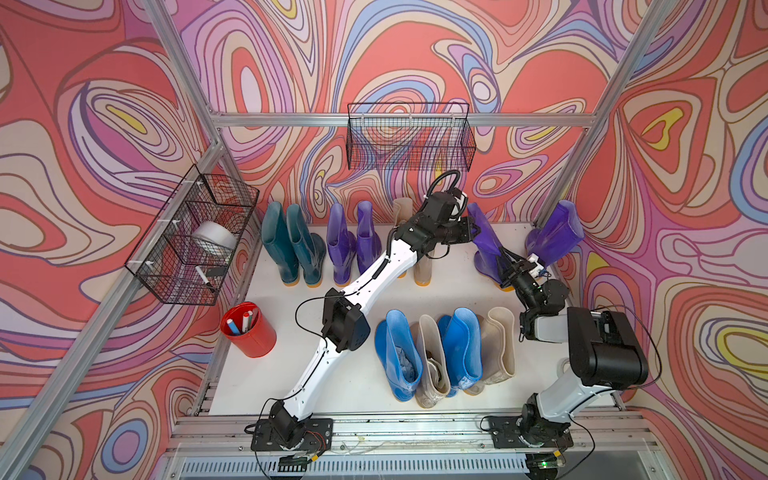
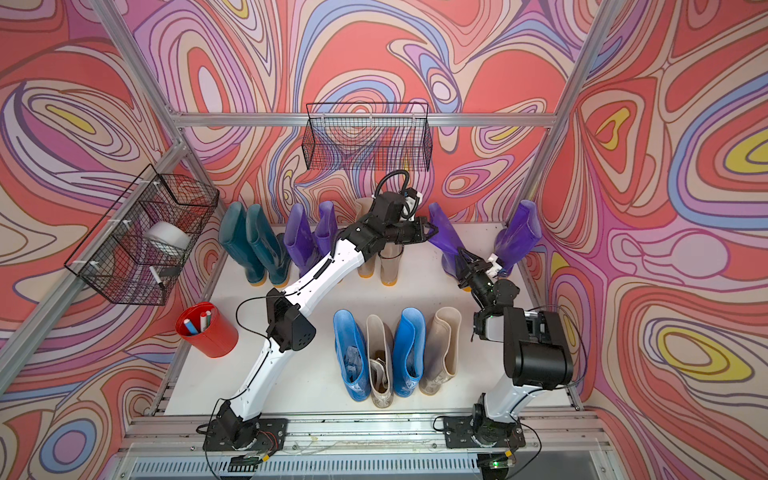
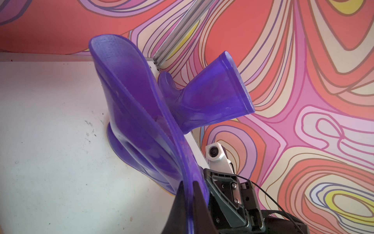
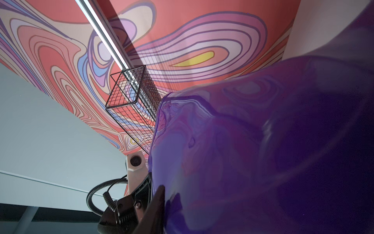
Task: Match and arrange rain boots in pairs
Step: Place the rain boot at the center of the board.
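Arm on the left (image 1: 365, 278) stretches across, jaws clamping leaning purple boot (image 1: 488, 246).

Surface: white table (image 1: 270, 374).
Back row: teal boots (image 1: 276, 241), purple boots (image 1: 338, 245), beige boots (image 1: 423, 270), tilted purple boot (image 1: 484, 243), leaning purple boot (image 1: 555, 232).
Front row: blue boots (image 1: 459, 345) alternating with front beige boots (image 1: 496, 349).
Left side: red cup (image 1: 253, 336).
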Controlling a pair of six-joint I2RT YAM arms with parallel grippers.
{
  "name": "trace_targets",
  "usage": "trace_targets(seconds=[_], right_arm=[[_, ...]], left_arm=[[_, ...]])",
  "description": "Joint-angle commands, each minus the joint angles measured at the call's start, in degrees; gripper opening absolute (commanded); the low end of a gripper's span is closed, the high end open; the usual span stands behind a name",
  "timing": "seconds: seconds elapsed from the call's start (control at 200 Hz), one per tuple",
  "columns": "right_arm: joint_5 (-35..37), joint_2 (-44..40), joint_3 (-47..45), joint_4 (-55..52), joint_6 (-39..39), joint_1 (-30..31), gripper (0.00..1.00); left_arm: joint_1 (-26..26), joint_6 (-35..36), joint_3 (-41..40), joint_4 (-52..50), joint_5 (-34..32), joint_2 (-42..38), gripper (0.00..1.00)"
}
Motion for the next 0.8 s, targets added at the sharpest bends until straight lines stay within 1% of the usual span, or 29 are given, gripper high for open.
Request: trace_targets(seconds=[0.0,0.175,0.305,0.361,0.421,0.441,0.476,0.526,0.556,0.596,0.641,0.671,0.731,0.796], right_arm=[[-4.6,-1.8,0.9,5.1,-0.1,0.2,0.36],[-9.3,-3.1,0.9,5.0,1.4,0.2,0.52],[-16.1,-5.4,2.0,2.7,1.2,0.3,0.54],[-19.2,-7.7,2.6,-1.5,-1.1,0.3,0.55],[-21.9,-11.4,3.2,-8.8,-5.6,0.3,0.56],[-22.9,-13.0,3.6,-11.8,-8.3,0.2,0.56],[-24.4,-15.7,4.9,-20.6,-13.8,0.2,0.57],[-25.2,-20.7,7.9,-37.1,-24.3,0.2,0.60],[-24.6,-23.4,10.5,-49.7,-33.7,0.3,0.60],[-22.2,-26.6,15.9,-67.4,-46.0,0.3,0.64],[-18.0,-28.8,20.9,-82.8,-57.0,0.2,0.67],[-15.7,-29.7,23.9,-89.4,-61.3,0.2,0.67],[-10.8,-30.7,28.1,-97.8,-69.0,0.2,0.67],[-5.8,-31.5,30.7,-103.2,-75.2,0.2,0.67]], left_arm=[[-0.1,-0.6,1.5,3.9,0.6,0.5,0.00],[-0.1,-1.3,1.5,5.8,-0.1,0.4,0.00],[-0.1,-1.3,1.6,6.2,-0.8,0.1,0.00],[-0.1,-1.4,1.6,6.5,-1.1,-0.1,0.00],[-0.1,-1.4,1.7,6.6,-1.2,-0.1,0.00],[-0.1,-1.3,1.7,6.6,-1.3,-0.1,0.00],[-0.1,-1.3,1.7,6.6,-1.4,-0.2,0.00],[-0.1,-1.3,1.8,6.5,-1.3,-0.3,0.00],[-0.1,-1.4,1.8,6.4,-1.3,-0.3,0.00],[-0.1,-1.5,1.8,6.5,-1.1,-0.4,0.00],[-0.1,-1.6,1.7,6.5,-1.0,-0.5,0.00],[-0.1,-1.6,1.6,6.5,-1.0,-0.6,0.00],[-0.1,-1.6,1.7,6.6,-1.0,-0.7,0.00],[-0.1,-1.2,1.7,6.3,-0.9,-0.9,0.00]])
